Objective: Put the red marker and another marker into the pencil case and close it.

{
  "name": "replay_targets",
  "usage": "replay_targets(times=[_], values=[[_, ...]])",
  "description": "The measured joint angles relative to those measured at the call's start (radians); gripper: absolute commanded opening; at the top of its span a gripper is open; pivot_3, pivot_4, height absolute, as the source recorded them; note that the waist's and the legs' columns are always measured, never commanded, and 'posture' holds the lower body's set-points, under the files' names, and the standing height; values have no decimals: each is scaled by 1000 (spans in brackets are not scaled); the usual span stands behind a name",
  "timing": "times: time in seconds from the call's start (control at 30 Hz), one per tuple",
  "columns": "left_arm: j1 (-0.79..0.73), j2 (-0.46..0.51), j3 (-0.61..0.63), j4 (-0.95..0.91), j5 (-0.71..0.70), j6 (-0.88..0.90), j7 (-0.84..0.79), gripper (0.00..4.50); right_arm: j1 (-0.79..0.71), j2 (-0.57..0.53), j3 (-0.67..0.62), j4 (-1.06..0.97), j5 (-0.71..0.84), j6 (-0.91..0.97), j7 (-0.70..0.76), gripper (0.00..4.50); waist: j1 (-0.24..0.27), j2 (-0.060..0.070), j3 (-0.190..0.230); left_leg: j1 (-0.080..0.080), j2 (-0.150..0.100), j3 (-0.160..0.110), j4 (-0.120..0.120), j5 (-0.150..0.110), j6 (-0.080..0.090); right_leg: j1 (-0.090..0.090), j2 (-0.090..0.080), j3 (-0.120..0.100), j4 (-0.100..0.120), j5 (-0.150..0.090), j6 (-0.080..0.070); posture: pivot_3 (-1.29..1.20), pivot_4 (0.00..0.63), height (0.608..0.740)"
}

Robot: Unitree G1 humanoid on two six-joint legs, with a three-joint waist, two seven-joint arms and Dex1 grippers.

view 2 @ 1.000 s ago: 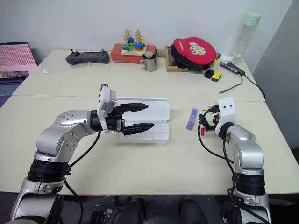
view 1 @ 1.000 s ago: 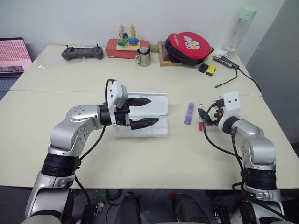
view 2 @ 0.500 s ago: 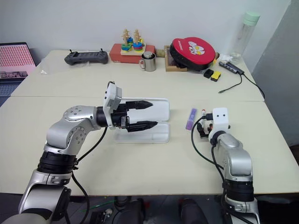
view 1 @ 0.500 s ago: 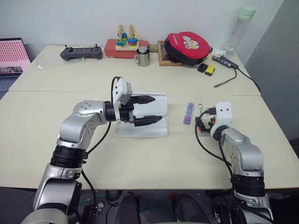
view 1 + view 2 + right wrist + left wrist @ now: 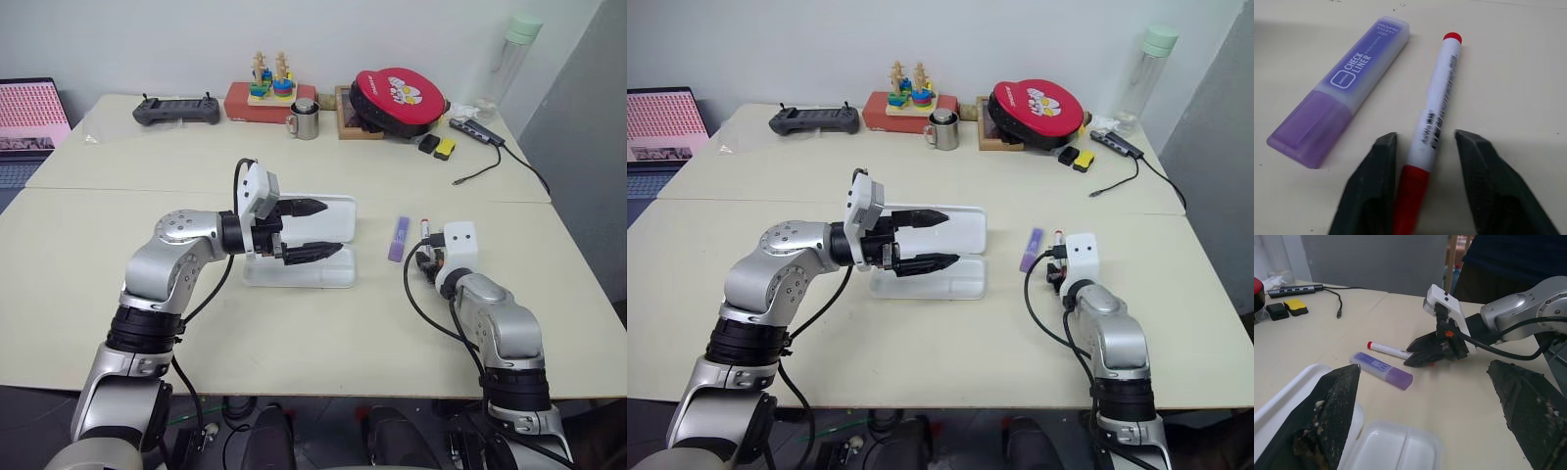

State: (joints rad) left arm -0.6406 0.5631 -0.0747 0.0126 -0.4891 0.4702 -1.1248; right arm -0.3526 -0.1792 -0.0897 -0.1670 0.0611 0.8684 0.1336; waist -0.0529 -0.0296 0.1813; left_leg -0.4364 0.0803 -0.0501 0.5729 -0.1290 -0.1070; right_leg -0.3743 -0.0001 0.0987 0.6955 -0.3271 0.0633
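We are finding red marker (image 5: pixel 1431 115) lying on table (image 5: pixel 294 323), parallel to purple marker (image 5: pixel 1339 95) just beside it, both right of open pencil case (image 5: pixel 328 269). Right gripper (image 5: pixel 1422 183) is straddling marker's capped end, fingers close either side; firm grip not confirmable. Left gripper (image 5: pixel 313 230) is hovering over case, jaws spread wide, holding nothing.
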Motion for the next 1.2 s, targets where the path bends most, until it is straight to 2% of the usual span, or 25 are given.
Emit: replay_targets(times=[0.1,0.3,0.4,0.5,0.57,0.67,0.83,1.0,1.2], values=[[0,-1,0,0,0,0,0,4500,0,1,-7,0,0,0,-9,346,0,0,0,0,0,0,-1,0,0,0,0,0,-1,0,0,0,150,740],[0,-8,1,1,3,-3,3,4500,2,7,-56,13,1,-24,-53,322,-1,0,0,0,0,0,-1,0,0,0,0,0,-1,0,0,0,150,740],[5,-6,16,0,1,0,23,4500,-5,1,-81,20,14,-103,-38,320,-4,1,0,0,0,0,-1,0,0,0,0,0,-1,0,0,0,150,740],[83,46,103,-23,-12,18,61,4500,-70,-86,-41,16,46,-245,106,320,-30,4,3,0,0,2,-2,0,0,-2,0,3,-2,0,0,0,150,740],[198,99,171,-64,-21,38,85,4500,-133,-134,7,7,103,-306,264,320,-44,4,3,2,2,2,-4,0,0,-2,1,3,-1,-1,-1,0,150,740],[306,129,233,-88,-24,65,113,4500,-199,-175,116,16,130,-340,430,320,-39,4,3,2,2,-1,-6,0,0,-1,2,-1,0,-2,-4,0,150,740],[407,155,335,-138,-46,86,160,4500,-308,-179,263,150,126,-403,620,320,-12,2,6,0,0,0,-5,0,0,-1,-1,-2,-2,-3,-4,0,150,740],[506,170,431,-177,-65,90,186,4500,-508,-144,426,413,32,-566,778,320,-11,1,7,1,2,1,-5,0,0,-2,-1,-1,-3,-1,-2,0,150,740],[551,180,502,-248,-109,107,219,4500,-580,-49,503,738,-51,-755,827,320,1,1,7,0,1,1,-5,0,0,-1,-1,-2,-5,1,-6,0,150,740]])
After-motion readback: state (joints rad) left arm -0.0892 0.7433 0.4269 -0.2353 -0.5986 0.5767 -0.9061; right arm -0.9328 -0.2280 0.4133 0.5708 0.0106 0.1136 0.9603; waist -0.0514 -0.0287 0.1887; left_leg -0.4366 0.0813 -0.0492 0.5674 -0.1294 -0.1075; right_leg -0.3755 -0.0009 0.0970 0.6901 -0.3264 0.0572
